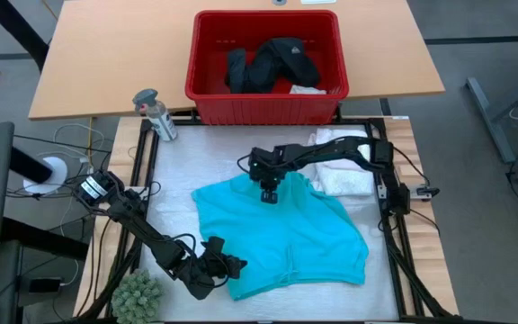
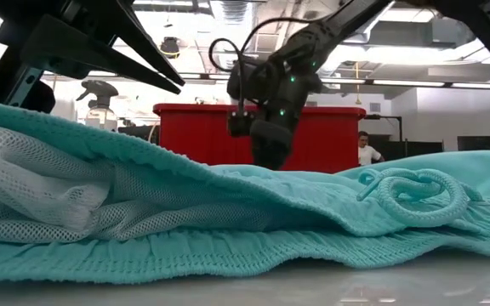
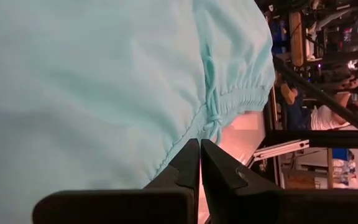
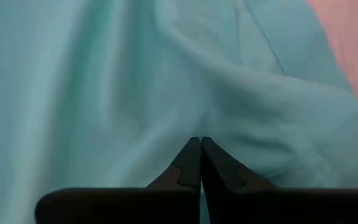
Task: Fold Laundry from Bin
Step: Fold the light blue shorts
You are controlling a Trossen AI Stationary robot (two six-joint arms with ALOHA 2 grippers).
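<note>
- High view: a turquoise garment [image 1: 281, 236] lies spread on the tabletop [image 1: 174, 162], long axis running left to right, below the red bin [image 1: 266, 106] holding black clothing [image 1: 268, 63]. The right gripper [image 1: 269, 193] presses its far edge.
- Low view: its drawstring [image 2: 415, 194] curls at the near waistband.
- Left wrist view: the left gripper [image 3: 199, 149] is clenched in the air near the waistband.
- Right wrist view: the right gripper's fingers [image 4: 191, 158] meet on the cloth.
</note>
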